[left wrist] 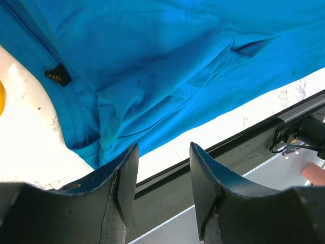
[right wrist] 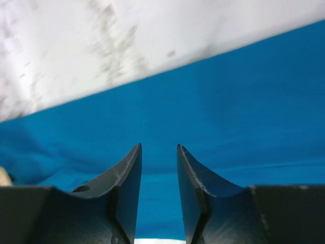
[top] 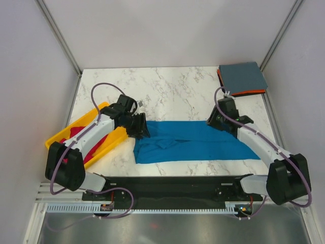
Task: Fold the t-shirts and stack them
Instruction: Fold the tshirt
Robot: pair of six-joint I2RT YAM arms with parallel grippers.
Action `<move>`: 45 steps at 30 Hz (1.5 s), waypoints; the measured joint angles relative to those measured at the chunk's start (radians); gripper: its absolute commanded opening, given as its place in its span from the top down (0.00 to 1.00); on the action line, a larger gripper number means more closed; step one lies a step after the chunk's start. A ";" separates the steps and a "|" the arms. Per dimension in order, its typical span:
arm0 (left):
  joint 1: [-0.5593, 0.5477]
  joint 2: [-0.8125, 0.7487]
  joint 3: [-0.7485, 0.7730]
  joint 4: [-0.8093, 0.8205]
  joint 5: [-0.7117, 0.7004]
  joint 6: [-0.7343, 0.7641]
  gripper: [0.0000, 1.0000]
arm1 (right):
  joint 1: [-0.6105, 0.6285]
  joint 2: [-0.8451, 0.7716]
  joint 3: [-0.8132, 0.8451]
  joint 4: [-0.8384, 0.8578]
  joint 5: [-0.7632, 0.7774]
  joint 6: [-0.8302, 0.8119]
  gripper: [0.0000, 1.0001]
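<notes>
Left gripper [top: 138, 127] hangs at the far left corner of the blue t-shirt [top: 193, 145], and in its wrist view [left wrist: 162, 147] its jaws stand moderately apart with nothing between them. Whether a fingertip brushes the cloth I cannot tell. Off the blue t-shirt's left end lies the yellow tray [top: 104, 107], set at a slant under the left arm, with the magenta-red t-shirt [top: 76, 133] bunched inside it. The blue t-shirt itself lies as a long band across the near part of the marble table [top: 167, 91]. It is rumpled and creased at its left end, where a small dark label [left wrist: 57, 76] shows at the neckline, and it is smoother toward its right end. Right gripper [top: 213, 121] is at the blue t-shirt's far edge, toward its right end. Its wrist view [right wrist: 159, 147] shows the jaws narrowly parted, nothing pinched, with blue cloth spread beneath them. Well beyond the blue t-shirt's right end, at the far right corner, the grey-blue t-shirt [top: 242, 76] lies folded square on top of the orange t-shirt [top: 238, 93], of which only an edge peeks out.
</notes>
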 measured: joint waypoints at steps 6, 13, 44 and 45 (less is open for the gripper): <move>0.025 -0.002 -0.055 0.036 0.049 0.000 0.48 | 0.379 -0.029 -0.156 0.101 0.014 0.324 0.56; 0.033 -0.001 -0.098 0.085 0.047 0.000 0.49 | 0.657 0.116 -0.163 0.225 0.080 0.622 0.57; 0.037 0.006 -0.108 0.072 -0.060 0.014 0.53 | 0.763 0.354 -0.073 0.428 0.167 0.860 0.66; 0.037 0.011 -0.108 0.072 -0.060 0.014 0.54 | 0.763 0.354 -0.073 0.428 0.170 0.861 0.67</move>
